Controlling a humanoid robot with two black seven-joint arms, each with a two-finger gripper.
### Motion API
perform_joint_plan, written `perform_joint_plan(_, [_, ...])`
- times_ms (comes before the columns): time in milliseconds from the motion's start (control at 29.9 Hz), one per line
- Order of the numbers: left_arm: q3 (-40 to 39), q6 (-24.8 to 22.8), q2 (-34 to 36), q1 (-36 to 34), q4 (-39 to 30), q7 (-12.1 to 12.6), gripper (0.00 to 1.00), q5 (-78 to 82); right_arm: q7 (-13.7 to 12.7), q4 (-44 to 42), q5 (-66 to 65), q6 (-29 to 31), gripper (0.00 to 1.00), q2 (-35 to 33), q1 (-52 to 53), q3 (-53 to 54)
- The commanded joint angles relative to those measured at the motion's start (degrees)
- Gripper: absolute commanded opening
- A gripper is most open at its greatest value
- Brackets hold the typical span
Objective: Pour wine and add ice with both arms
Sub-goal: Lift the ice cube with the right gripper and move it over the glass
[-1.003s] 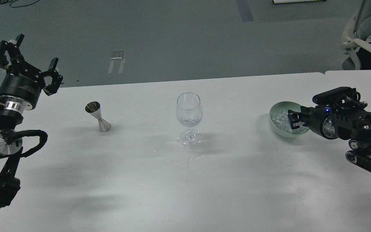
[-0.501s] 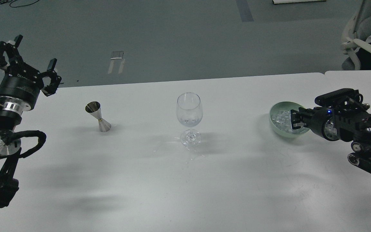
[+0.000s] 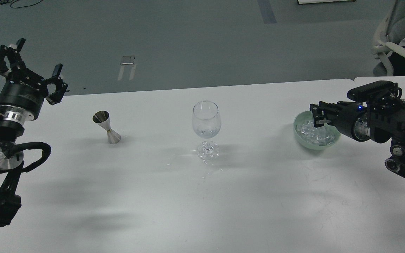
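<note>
While your left end effector point(image 3: 26, 66) hangs spread wide and empty at the bench's point(image 3: 202, 196) far left, the right end effector point(image 3: 317, 117) sits over the green bowl point(image 3: 299, 135) of ice point(image 3: 311, 131). You cannot tell whether it is open or shut, or whether it holds a cube

Single head view: high, facing forward and down, mid-range over the tabletop point(image 3: 202, 196); left end effector point(image 3: 26, 66) at frame's left, right end effector point(image 3: 317, 116) at right.

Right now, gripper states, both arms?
Left gripper: open, empty, raised clear of the table.
Right gripper: over the green bowl of ice; open or shut cannot be told.
</note>
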Motion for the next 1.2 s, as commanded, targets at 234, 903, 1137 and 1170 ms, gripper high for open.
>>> perform_joint_plan(234, [0.0, -0.5, 0.3, 0.0, 0.0, 0.0, 0.98, 0.0, -0.5, 8.8, -0.1, 0.2, 0.15, -0.1, 6.6, 4.8])
perform_joint_plan(903, [-0.8, -0.5, 0.4, 0.1, 0.0, 0.0, 0.98, 0.0, -2.6, 11.8, -1.2, 1.5, 0.14, 17.0, 13.4, 4.3])
perform_joint_plan(1137, [-0.9, -0.5, 0.5, 0.4, 0.0, -0.1, 0.98, 0.0, -3.9, 11.7, -1.6, 3.0, 0.15, 21.5, 13.4, 2.0])
perform_joint_plan(1170, [-0.9, -0.6, 0.6, 0.4, 0.0, -0.1, 0.98, 0.0, -3.9, 11.7, -1.6, 3.1, 0.15, 21.7, 13.3, 1.9])
